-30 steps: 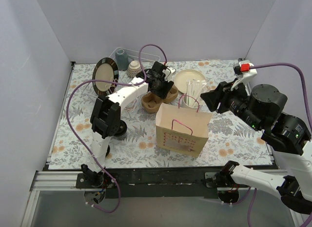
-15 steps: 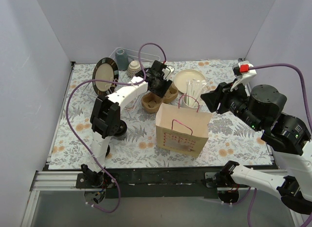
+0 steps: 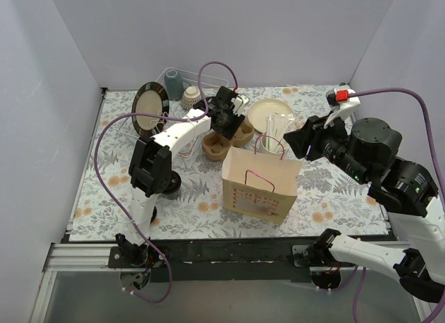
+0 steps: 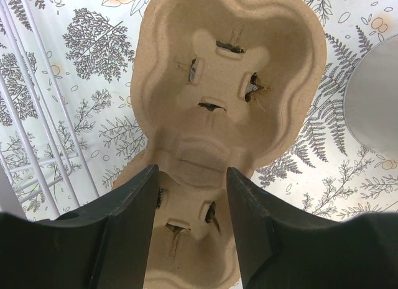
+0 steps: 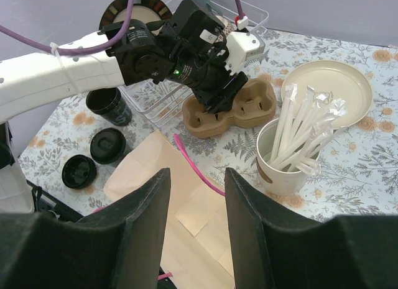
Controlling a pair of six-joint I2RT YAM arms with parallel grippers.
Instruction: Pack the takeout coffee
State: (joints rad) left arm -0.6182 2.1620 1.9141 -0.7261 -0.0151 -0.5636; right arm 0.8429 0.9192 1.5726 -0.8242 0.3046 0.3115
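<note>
We log left gripper (image 4: 191, 174) agape over brown moulded-pulp cup carrier (image 4: 230, 65), right gripper (image 5: 197, 174) agape above tan paper bag (image 3: 261, 184), print illegible.

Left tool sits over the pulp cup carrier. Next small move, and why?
Probably close the left tool on the cup carrier: its fingers straddle the carrier's narrow middle, apart, with no firm grip visible. The right tool hovers open above the paper bag.

Overhead view faces down; both wrist views seemingly share the carrier (image 3: 227, 138).
</note>
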